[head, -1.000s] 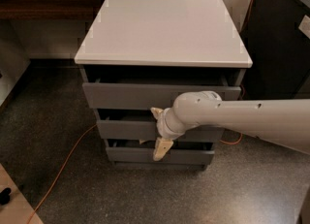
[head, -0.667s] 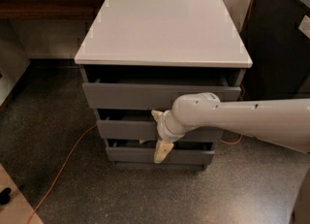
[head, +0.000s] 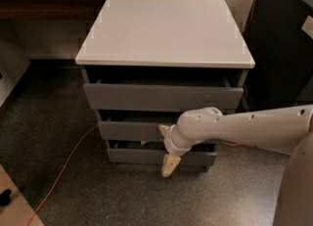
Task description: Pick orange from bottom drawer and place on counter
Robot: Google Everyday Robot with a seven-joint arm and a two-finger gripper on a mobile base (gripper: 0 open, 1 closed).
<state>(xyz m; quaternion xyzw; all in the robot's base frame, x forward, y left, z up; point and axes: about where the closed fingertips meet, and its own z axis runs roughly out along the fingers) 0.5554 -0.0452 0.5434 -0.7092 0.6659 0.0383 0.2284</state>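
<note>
While spread wide, tool [head: 167, 147] before bottom drawer [head: 139, 157] front, below counter [head: 166, 29].

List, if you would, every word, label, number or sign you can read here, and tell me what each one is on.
No text can be read in this view.
Pale tag on the dark cabinet at the right edge: too blurred to read, if it is printed at all.
Counter, bottom drawer and the claw in front of that drawer: no markings visible.
</note>
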